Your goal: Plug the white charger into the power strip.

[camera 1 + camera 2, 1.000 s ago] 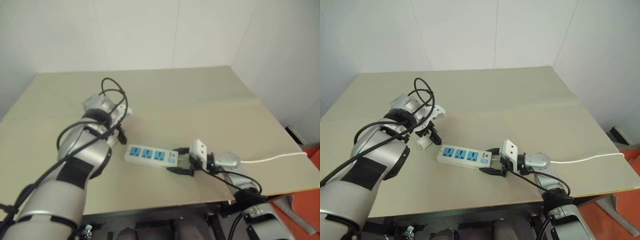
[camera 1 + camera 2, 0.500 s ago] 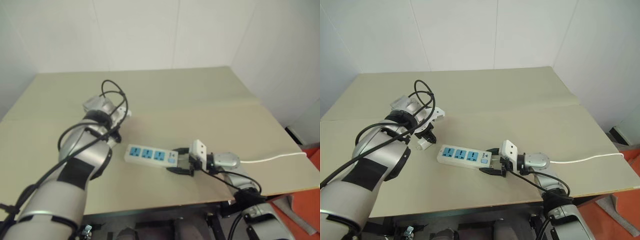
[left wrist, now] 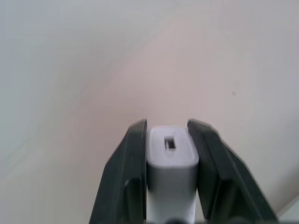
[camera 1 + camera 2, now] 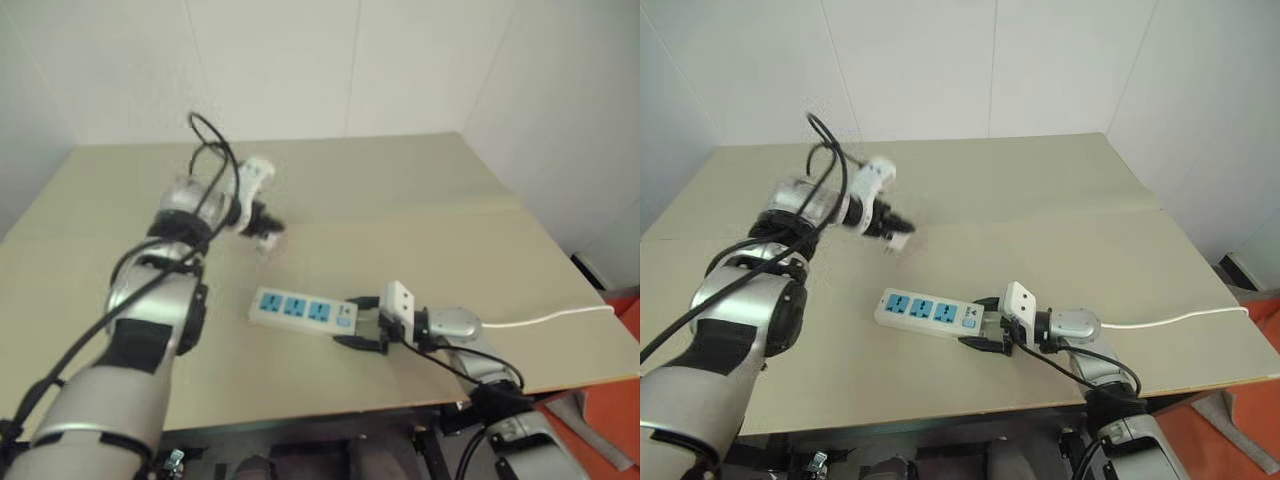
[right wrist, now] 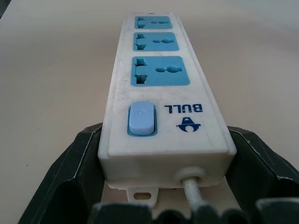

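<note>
My left gripper point(image 3: 167, 140) is clamped on the charger point(image 3: 171, 158), holding it in the air above the table point(image 4: 1040, 190), up and to the left of the strip point(image 4: 930, 313). The strip lies flat near the table's front edge, its three blue sockets facing up. My right gripper point(image 5: 163, 154) is closed on the strip's switch end, one finger on each side, where the cord point(image 4: 1170, 318) leaves.
</note>
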You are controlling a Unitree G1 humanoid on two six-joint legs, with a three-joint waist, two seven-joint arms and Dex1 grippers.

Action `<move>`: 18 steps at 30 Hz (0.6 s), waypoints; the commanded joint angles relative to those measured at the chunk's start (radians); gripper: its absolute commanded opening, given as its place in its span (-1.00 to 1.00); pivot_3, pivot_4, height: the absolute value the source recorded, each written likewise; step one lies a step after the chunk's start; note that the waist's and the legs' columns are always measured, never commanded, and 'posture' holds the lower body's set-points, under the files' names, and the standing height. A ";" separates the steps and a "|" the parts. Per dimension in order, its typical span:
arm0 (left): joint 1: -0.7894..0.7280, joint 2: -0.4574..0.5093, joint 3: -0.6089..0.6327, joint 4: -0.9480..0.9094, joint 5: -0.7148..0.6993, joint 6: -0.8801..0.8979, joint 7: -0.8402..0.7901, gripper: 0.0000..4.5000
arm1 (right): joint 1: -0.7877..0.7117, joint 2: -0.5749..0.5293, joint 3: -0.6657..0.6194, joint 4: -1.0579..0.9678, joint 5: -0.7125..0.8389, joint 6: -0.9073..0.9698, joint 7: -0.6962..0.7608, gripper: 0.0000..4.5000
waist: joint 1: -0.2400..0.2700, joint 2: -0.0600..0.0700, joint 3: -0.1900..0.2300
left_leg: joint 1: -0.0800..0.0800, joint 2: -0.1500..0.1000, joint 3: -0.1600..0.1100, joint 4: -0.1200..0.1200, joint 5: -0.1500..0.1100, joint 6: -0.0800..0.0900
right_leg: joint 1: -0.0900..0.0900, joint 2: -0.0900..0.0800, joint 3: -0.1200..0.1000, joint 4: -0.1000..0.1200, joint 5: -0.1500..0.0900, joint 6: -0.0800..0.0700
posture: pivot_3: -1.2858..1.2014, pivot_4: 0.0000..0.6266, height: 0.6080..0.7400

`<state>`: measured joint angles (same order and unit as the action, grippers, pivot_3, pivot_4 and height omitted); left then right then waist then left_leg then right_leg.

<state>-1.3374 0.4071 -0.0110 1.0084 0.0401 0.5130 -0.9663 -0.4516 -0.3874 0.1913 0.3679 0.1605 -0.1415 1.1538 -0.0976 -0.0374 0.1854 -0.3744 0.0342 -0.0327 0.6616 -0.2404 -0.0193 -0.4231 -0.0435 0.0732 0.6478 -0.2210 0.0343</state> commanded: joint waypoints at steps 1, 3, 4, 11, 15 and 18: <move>0.175 0.005 0.122 -0.314 -0.172 -0.034 -0.053 -0.55 | 0.030 -0.028 0.056 -0.023 -0.025 0.027 0.054 0.53 | -0.001 0.001 -0.001 | 0.000 0.000 0.000 0.000 0.000 0.000 | 0.000 0.000 0.000 0.000 0.001 -0.002 | 0.03 -0.52 1.00; 0.312 -0.010 0.170 -0.532 -0.265 0.001 -0.057 -0.55 | 0.019 -0.040 0.062 -0.031 -0.019 0.042 0.076 0.53 | 0.000 0.001 -0.001 | 0.000 0.000 0.001 0.000 0.000 0.000 | 0.000 0.000 0.001 0.001 0.002 -0.003 | 0.03 -0.52 1.00; 0.373 -0.020 0.187 -0.625 -0.310 0.009 -0.062 -0.55 | 0.012 -0.043 0.065 -0.030 -0.018 0.045 0.082 0.53 | 0.001 0.001 -0.001 | 0.001 0.000 0.001 0.000 0.000 0.000 | 0.000 0.000 0.001 0.000 0.002 -0.003 | 0.03 -0.52 1.00; 0.625 -0.063 0.240 -0.917 -0.609 0.104 -0.170 -0.55 | -0.053 -0.017 0.069 0.016 0.008 0.069 0.112 0.53 | 0.014 0.001 -0.001 | 0.000 0.000 0.000 0.002 0.000 0.000 | 0.001 0.000 0.000 0.000 0.004 -0.004 | 0.03 -0.52 1.00; 0.704 -0.025 0.188 -0.931 -0.682 0.089 -0.333 -0.55 | -0.072 -0.007 0.085 0.052 -0.010 0.044 0.135 0.53 | 0.009 0.001 -0.001 | 0.002 0.000 0.000 0.002 0.000 0.000 | 0.002 0.000 0.000 0.000 0.003 -0.004 | 0.03 -0.52 1.00; 0.740 -0.006 0.152 -0.923 -0.694 0.055 -0.417 -0.55 | -0.084 0.006 0.088 0.084 -0.020 0.030 0.130 0.53 | 0.008 0.001 -0.001 | 0.001 0.000 0.000 0.002 0.000 0.000 | 0.002 0.000 0.000 -0.001 0.003 -0.004 | 0.03 -0.52 1.00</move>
<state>-0.5832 0.3864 0.1537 0.1201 -0.6201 0.5902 -1.3287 -0.5383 -0.3975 0.2436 0.4312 0.1688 -0.1054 1.2713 -0.0896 -0.0365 0.1846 -0.3730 0.0345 -0.0325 0.6638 -0.2406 -0.0196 -0.4212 -0.0431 0.0729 0.6472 -0.2176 0.0302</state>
